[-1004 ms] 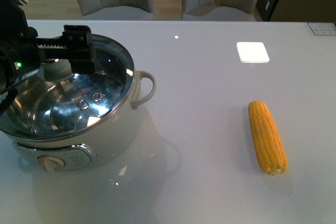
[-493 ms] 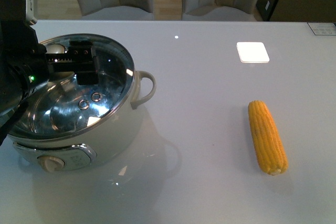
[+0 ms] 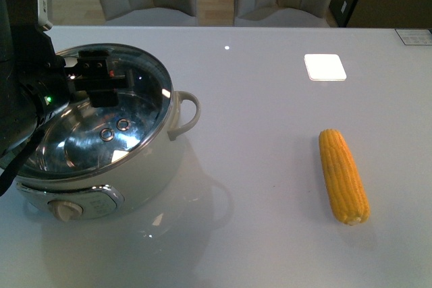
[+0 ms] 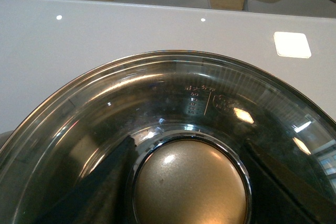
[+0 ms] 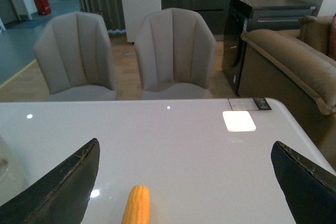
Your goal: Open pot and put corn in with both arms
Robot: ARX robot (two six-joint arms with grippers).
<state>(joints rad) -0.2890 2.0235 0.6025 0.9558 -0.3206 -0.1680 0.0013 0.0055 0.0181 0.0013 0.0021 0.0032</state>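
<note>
Your left gripper (image 3: 101, 84) straddles the lid knob (image 4: 190, 187) on the pot (image 3: 145, 166) at left, set to lift it, though whether it pinches yet cannot be told, while your right gripper (image 5: 184, 182) waits wide open and empty, facing the corn (image 3: 344, 177) lying lower right on the counter (image 3: 270, 99)

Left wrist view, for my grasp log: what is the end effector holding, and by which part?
The left end effector brackets the round knob of the glass lid, one finger each side; whether it is clamped cannot be told.
</note>
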